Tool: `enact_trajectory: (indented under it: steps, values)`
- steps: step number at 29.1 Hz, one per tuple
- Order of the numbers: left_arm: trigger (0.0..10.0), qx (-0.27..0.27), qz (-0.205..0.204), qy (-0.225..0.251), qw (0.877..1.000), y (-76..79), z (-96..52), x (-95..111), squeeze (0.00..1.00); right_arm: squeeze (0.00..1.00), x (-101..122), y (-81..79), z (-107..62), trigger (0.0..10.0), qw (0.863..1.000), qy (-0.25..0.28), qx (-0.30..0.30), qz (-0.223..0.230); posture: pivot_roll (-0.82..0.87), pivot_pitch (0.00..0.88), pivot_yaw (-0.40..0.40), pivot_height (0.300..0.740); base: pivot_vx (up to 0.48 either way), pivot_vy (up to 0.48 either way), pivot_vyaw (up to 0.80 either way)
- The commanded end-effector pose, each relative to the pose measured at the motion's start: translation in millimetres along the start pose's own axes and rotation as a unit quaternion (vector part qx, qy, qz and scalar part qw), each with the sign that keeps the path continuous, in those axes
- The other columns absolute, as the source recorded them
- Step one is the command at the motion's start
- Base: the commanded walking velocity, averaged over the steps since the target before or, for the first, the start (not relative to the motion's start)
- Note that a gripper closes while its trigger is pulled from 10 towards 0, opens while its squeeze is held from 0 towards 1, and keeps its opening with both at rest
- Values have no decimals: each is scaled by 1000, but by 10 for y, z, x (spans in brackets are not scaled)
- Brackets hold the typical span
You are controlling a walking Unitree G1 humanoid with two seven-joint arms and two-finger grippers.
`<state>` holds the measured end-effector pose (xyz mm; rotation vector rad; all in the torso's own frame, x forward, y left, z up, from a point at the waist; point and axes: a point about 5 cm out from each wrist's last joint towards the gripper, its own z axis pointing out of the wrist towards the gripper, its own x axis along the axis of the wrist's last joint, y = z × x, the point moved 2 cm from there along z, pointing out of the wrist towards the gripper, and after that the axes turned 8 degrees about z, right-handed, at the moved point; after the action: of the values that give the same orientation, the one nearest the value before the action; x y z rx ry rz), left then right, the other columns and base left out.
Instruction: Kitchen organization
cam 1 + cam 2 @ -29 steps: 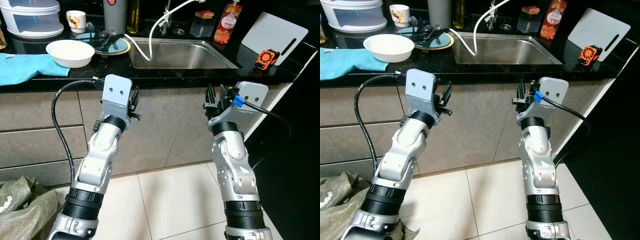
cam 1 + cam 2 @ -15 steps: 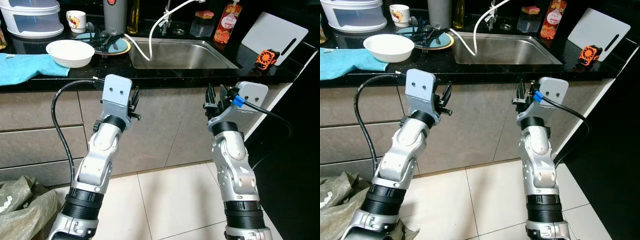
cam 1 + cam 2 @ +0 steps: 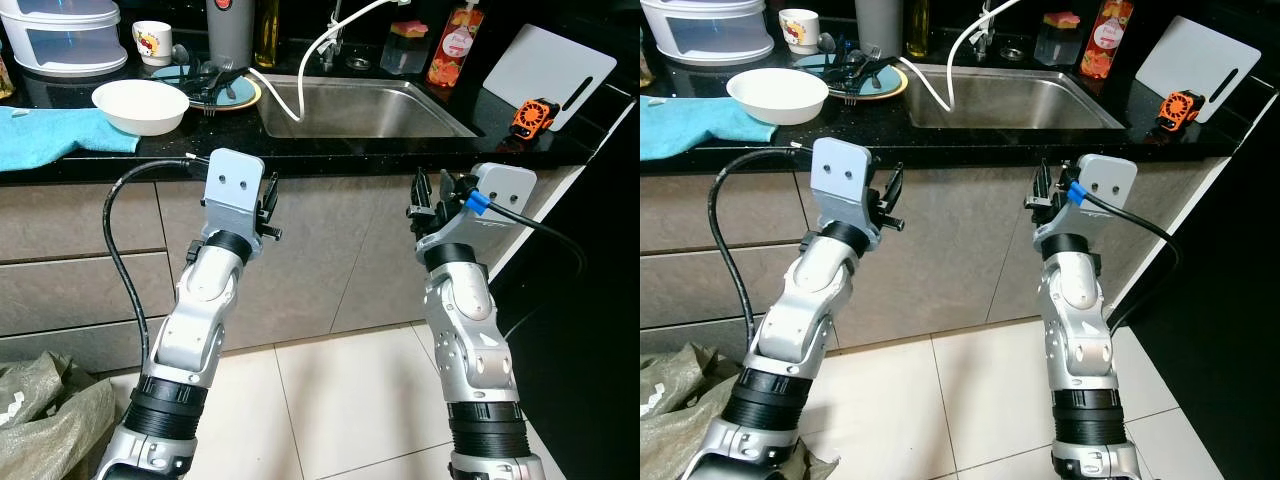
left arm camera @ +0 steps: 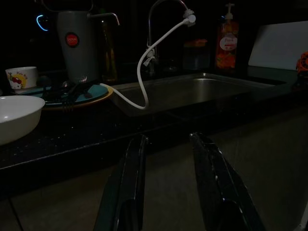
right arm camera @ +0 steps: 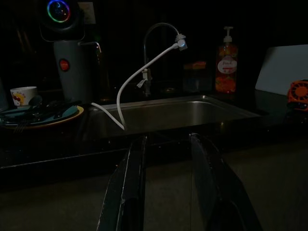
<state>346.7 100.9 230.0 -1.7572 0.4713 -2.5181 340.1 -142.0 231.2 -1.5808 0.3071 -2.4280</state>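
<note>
Left eye view: white ceramic bowl (image 3: 140,105), upper left on the black countertop (image 3: 330,150), likely rigid, smooth and breakable, best gripped at its rim; left gripper (image 3: 268,208) and right gripper (image 3: 432,196) hover parted, empty, below the counter edge.

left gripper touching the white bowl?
Apart. In the left eye view the left gripper hangs in front of the cabinet, below the counter edge, while the white bowl sits up on the counter; the left wrist view shows open fingers holding nothing.

Brushed steel sink (image 3: 370,112); glossy black speckled counter (image 3: 330,150); soft blue cloth (image 3: 55,135); glossy white bowl (image 3: 140,105).
</note>
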Motion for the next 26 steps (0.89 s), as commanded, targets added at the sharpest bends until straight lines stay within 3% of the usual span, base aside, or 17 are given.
enact_trajectory:
  steps: [1,26]
  values:
    - [10000,-7,-4,-3,1000,59,22,-9,0,0,-18,57,-10,10000,1000,-4,-9,-4,240,0,-107,740,0,0,0]
    - [10000,-7,-5,-5,1000,63,11,-14,0,0,-20,54,-16,10000,1000,-5,-9,-4,238,0,-108,740,0,0,0]
